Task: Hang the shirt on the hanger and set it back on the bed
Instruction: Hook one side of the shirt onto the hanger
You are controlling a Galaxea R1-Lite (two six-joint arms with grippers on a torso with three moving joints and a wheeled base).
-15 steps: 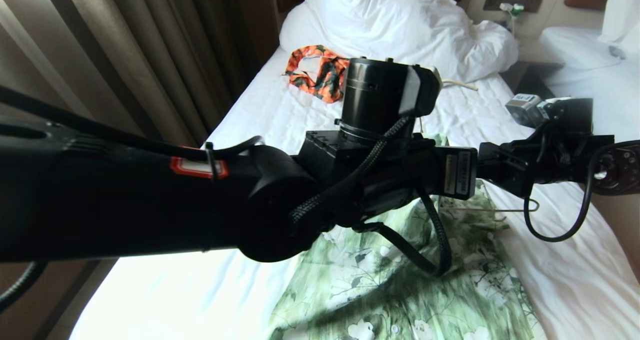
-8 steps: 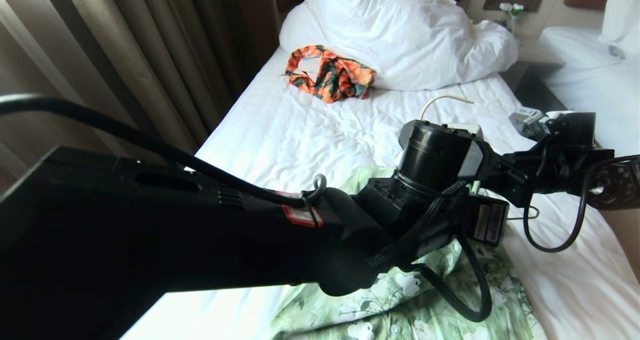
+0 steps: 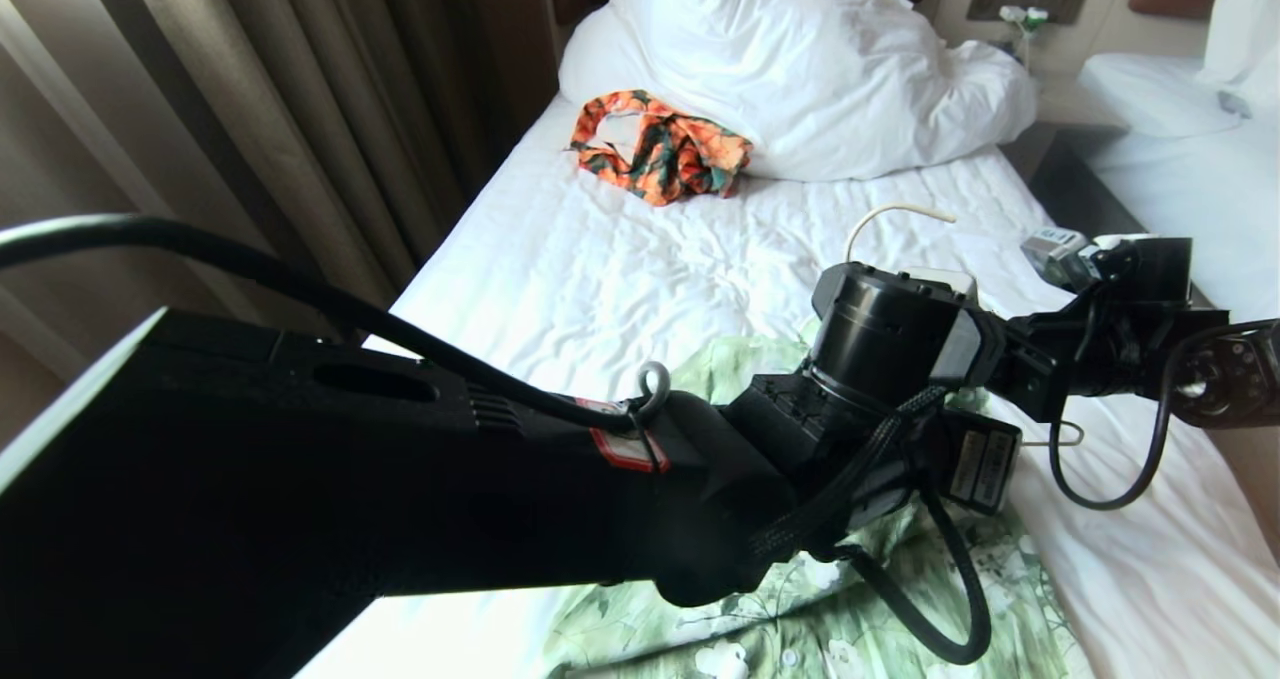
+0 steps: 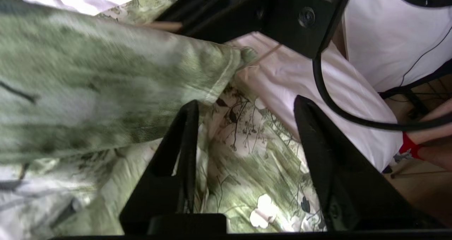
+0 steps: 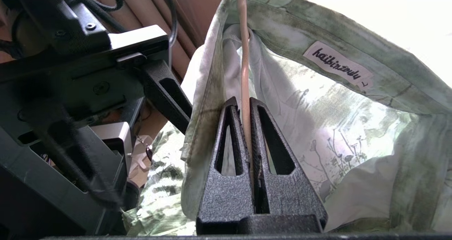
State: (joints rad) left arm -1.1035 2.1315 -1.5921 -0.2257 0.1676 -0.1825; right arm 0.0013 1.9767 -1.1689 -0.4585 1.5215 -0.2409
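Nearest to us, the left arm crosses the head view low over the shirt (image 3: 800, 629), which lies spread on the bed (image 3: 600, 259). In its wrist view the left gripper (image 4: 243, 127) stands with jaws apart and nothing between them; the shirt's fabric lies just under and beside the fingers (image 4: 187, 137), a folded edge of cloth close along one of them.

Just beyond, the right gripper (image 5: 246, 127) has its jaws pressed together on the hanger (image 5: 243, 56), whose thin cream wire runs straight out from the fingertips and into the shirt's neck opening, beside the label (image 5: 337, 65). In the head view the hanger's hook arches up behind the left wrist.

We judge that the coming move turns on this: the wire's long axis points away from the right gripper into the collar, and the free left gripper is the nearer one for drawing cloth over it.

Further off lie an orange garment (image 3: 660, 154) and the pillows (image 3: 800, 59).
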